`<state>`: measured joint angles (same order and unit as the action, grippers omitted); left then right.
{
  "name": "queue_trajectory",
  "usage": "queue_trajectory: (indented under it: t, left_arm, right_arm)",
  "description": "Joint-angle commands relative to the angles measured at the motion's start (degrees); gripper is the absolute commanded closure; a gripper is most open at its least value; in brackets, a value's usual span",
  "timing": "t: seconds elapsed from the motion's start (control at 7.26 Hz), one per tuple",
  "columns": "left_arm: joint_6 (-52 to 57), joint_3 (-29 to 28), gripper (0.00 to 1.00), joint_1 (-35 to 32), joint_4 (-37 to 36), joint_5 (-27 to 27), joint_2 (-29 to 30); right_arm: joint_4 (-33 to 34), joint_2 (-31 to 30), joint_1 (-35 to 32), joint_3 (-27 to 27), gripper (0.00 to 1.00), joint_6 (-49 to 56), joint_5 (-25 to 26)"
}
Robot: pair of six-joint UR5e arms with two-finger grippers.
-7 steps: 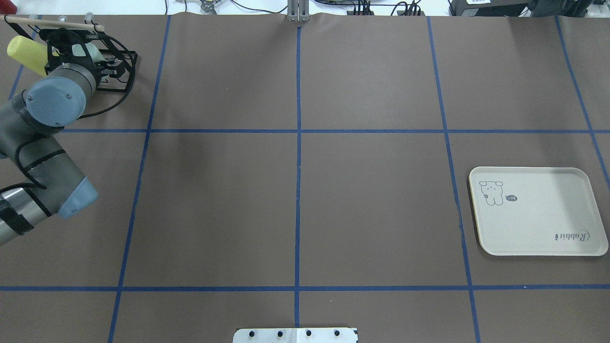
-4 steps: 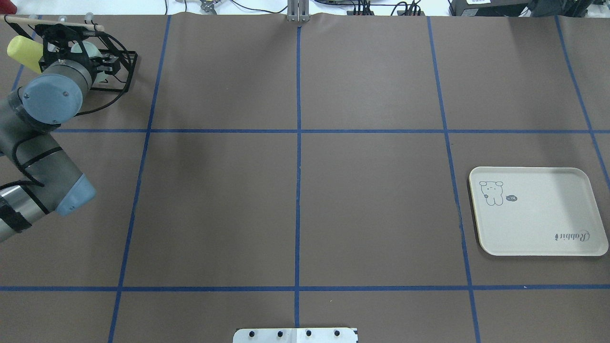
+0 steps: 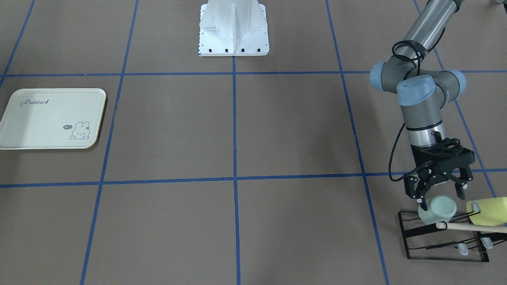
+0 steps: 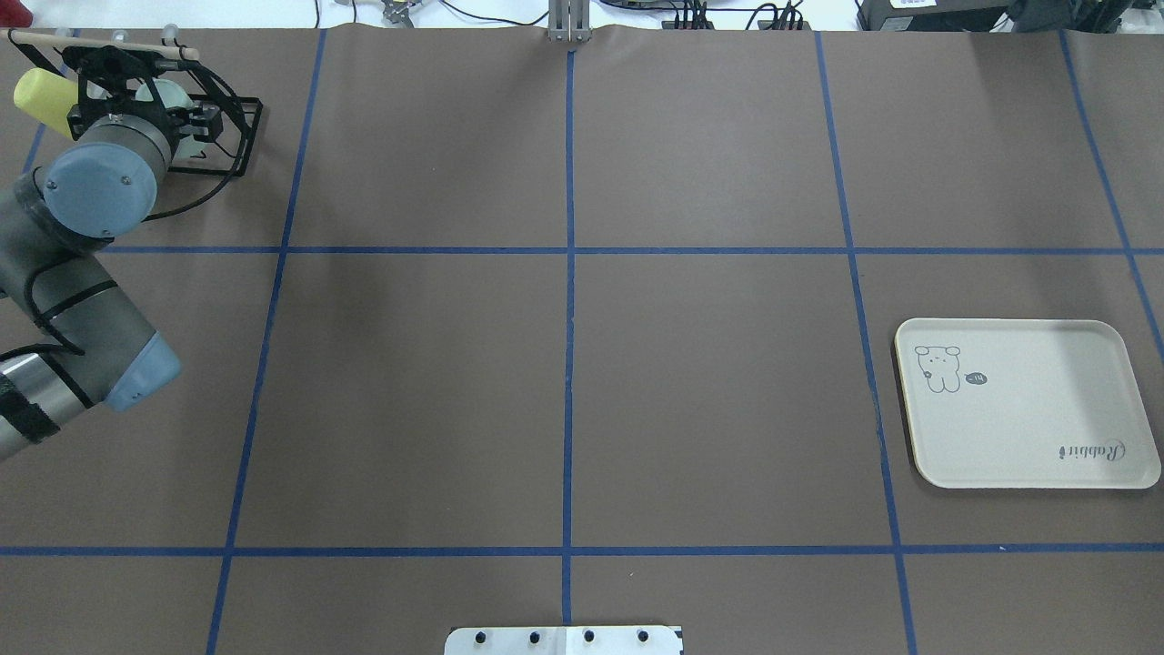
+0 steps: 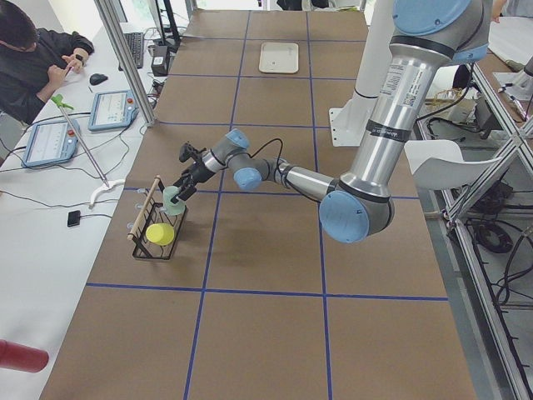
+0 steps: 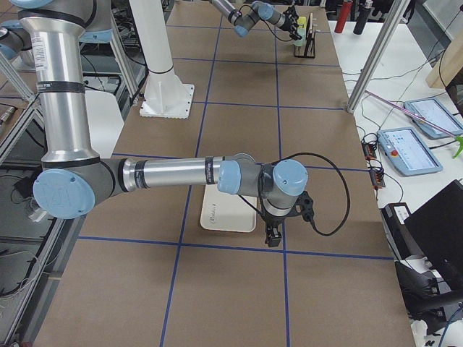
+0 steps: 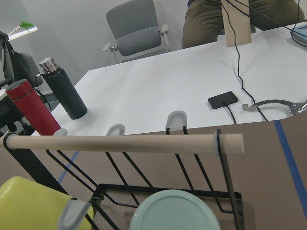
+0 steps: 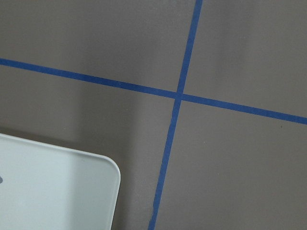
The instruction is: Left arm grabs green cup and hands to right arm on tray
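The pale mint-green, smooth, tapered plastic tumbler [image 3: 437,209] lay on its side in a black wire rack [image 3: 410,237] at the lower right of the front-facing view. Its round base faced outward, and a brighter yellow-green cup [image 3: 489,211] lay beside it. A round wooden dowel [image 3: 471,227] crossed the rack. The grey tubular left arm [image 3: 422,114] held its jaws wide, straddling the tumbler; contact unconfirmed. The flat cream round-cornered tray [image 3: 47,118] lay on the brown tabletop [image 3: 297,130] at mid left. State of the right arm's [image 6: 173,173] jaws: cannot tell.

Bright, even overhead light; a soft shadow lies across the tray [image 3: 51,118]; every view is sharp.
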<state>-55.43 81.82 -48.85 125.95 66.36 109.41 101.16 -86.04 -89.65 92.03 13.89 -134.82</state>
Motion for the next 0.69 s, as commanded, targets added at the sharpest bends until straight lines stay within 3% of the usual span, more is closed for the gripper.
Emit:
queue_trajectory:
  t: [0.0, 0.55]
  left_arm:
    - [0.0, -1.0, 0.0, 0.1, 0.0, -0.1, 0.1]
    - [-0.1, -2.0, 0.0, 0.2, 0.0, 0.0, 0.6]
  right_arm:
    - [0.0, 0.0, 0.0, -0.2, 0.0, 0.0, 0.0]
    - [0.1, 0.0, 0.0, -0.4, 0.0, 0.1, 0.0]
